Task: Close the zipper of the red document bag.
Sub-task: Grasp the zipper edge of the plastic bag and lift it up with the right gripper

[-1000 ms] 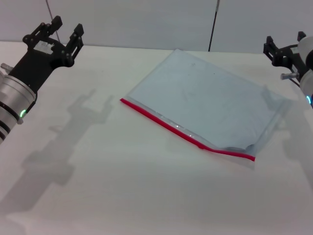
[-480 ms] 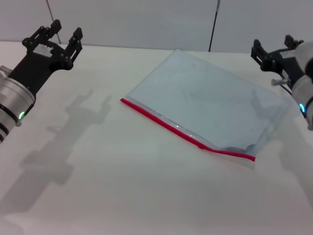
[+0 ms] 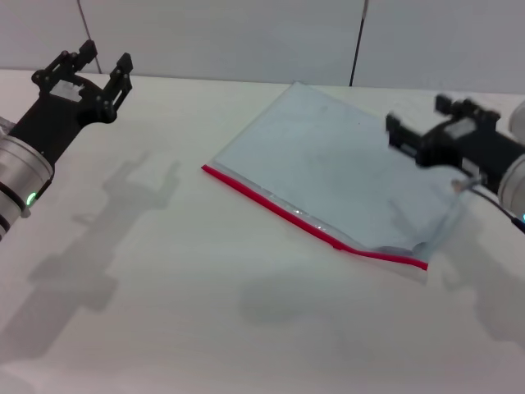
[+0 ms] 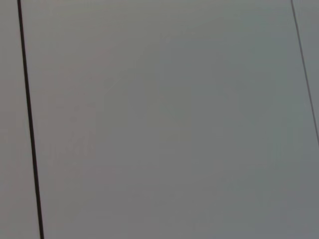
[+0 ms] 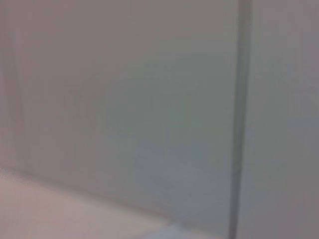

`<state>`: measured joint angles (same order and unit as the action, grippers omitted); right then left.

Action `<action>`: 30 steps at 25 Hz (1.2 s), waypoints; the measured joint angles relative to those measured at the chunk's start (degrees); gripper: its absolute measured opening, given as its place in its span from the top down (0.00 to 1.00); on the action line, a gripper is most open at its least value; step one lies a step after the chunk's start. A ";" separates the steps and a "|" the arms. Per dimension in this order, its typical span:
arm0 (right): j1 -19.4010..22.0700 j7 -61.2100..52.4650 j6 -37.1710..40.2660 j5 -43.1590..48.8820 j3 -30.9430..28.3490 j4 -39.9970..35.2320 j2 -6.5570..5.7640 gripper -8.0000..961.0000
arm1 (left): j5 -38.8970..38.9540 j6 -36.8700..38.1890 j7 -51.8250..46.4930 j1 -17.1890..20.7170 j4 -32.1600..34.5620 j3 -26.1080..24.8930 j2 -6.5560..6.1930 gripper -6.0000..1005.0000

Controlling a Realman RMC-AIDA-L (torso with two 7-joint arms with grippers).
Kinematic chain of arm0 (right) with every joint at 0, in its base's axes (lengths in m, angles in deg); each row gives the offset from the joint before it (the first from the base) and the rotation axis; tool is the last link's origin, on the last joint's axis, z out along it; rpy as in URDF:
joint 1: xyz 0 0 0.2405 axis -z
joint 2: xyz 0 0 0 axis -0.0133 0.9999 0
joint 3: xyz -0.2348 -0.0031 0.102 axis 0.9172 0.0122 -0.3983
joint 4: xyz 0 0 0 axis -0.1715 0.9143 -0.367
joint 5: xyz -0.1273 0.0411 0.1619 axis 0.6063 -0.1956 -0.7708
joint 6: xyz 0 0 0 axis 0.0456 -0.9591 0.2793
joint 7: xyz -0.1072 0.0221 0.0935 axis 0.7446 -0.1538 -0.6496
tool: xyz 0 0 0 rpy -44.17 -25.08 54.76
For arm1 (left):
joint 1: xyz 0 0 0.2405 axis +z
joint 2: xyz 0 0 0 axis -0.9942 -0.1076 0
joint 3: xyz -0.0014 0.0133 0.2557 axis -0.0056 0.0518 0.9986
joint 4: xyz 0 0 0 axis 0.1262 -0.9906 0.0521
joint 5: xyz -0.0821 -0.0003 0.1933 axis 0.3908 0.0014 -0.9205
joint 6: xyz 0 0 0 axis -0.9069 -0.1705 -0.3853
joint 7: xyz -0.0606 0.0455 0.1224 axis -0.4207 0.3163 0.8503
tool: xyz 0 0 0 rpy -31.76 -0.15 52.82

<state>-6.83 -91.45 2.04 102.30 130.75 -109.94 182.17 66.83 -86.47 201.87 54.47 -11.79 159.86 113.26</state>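
Observation:
The red document bag (image 3: 336,168), a flat pale blue-grey translucent pouch, lies slanted on the white table (image 3: 164,312) in the head view. Its zipper (image 3: 279,207) runs as a thin red strip along the near long edge, with a thicker red spot, probably the slider (image 3: 337,243), toward the right end. To the right of that spot the bag's mouth gapes a little. My right gripper (image 3: 418,121) hangs open above the bag's right part, holding nothing. My left gripper (image 3: 84,67) is open at the far left, well away from the bag. Neither wrist view shows the bag clearly.
A grey panelled wall (image 3: 246,33) with dark seams stands behind the table's far edge. Both wrist views show only this wall (image 4: 159,119), and the right wrist view also shows a strip of table (image 5: 60,209).
My right gripper has swung in from the right edge to a spot over the bag's right part. The left gripper has drifted slightly left. The bag has not moved.

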 joint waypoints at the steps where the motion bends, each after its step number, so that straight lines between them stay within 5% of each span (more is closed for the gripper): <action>1: 0.15 1.09 4.52 0.27 -1.79 -0.60 0.01 0.18 | 0.00 0.00 0.00 0.00 0.00 -0.04 0.00 0.46; 13: -0.62 16.35 39.66 0.93 -15.13 -2.08 0.15 0.18 | -0.17 -0.01 0.00 0.00 -0.01 -0.07 -0.08 0.46; 30: -4.92 14.18 44.29 17.42 -13.48 0.47 0.70 0.17 | -0.17 0.07 0.00 0.01 -0.01 -0.11 -0.05 0.46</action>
<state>-11.74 -77.27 46.33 119.72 117.27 -109.47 182.87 66.66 -86.40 201.87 54.48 -11.80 159.75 113.21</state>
